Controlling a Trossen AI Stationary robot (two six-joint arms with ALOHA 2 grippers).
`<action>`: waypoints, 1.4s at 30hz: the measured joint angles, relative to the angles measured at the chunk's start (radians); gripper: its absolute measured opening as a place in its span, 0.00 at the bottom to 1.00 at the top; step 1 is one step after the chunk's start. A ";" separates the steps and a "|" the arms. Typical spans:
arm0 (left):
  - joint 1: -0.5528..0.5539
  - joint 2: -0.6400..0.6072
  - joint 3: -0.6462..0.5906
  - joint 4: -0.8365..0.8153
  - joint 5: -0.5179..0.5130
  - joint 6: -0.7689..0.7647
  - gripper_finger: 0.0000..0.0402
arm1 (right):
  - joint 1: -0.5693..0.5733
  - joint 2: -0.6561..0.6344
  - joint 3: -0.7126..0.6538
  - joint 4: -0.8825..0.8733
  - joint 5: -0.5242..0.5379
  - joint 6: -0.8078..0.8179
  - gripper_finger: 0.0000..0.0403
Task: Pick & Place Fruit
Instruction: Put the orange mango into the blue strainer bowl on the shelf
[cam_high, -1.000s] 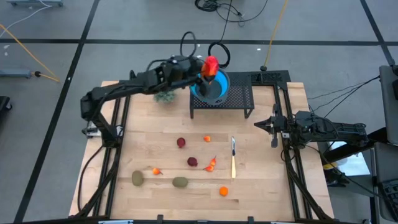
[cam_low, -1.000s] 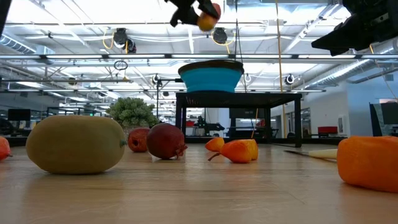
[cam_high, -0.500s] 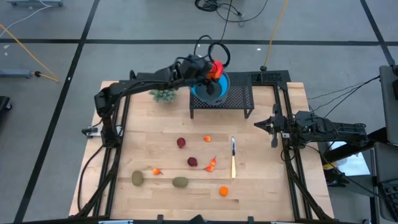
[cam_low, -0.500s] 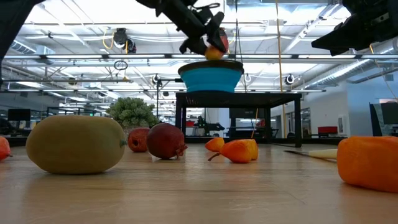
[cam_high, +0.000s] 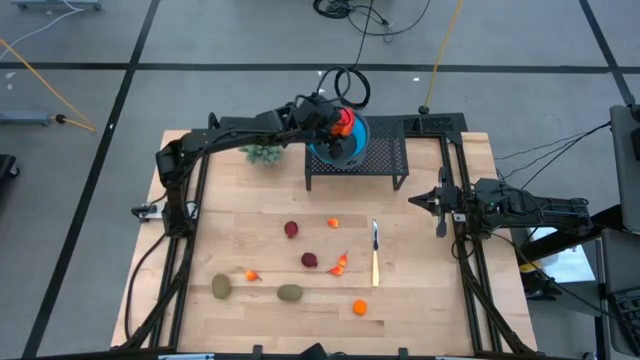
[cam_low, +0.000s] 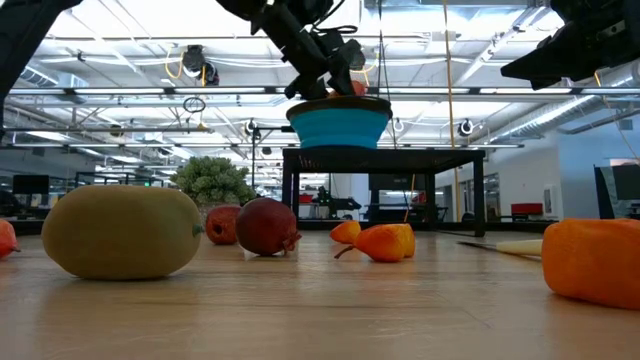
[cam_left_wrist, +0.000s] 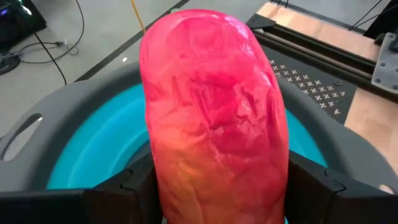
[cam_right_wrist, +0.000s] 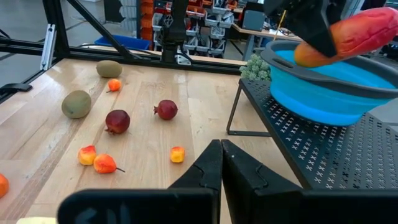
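The left gripper (cam_high: 338, 124) pinches the red and orange mango (cam_left_wrist: 214, 118) between its fingers (cam_left_wrist: 317, 186). The mango hangs right over the blue bowl (cam_high: 340, 148), which sits just under the gripper on a black stand (cam_high: 385, 160). A green bushy plant (cam_high: 264, 154) sits beside the arm. Farther away, down on the wooden table (cam_high: 420, 300), lie two dark red fruits (cam_high: 291, 229), small orange ones (cam_high: 359, 307), two brownish-green ovals (cam_high: 290, 292) and a knife (cam_high: 375, 255). The right gripper (cam_right_wrist: 221, 163) waits at the table's right side with its fingers pressed together.
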 joint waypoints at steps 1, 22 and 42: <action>0.001 0.006 0.000 0.003 0.000 0.003 0.60 | 0.000 0.000 0.000 0.000 0.000 0.000 0.00; 0.019 0.048 -0.001 0.001 0.012 0.027 0.61 | 0.000 0.000 0.000 0.000 0.000 0.000 0.00; 0.033 0.047 -0.001 -0.001 0.045 0.056 0.61 | 0.000 0.000 0.000 0.000 0.000 0.000 0.00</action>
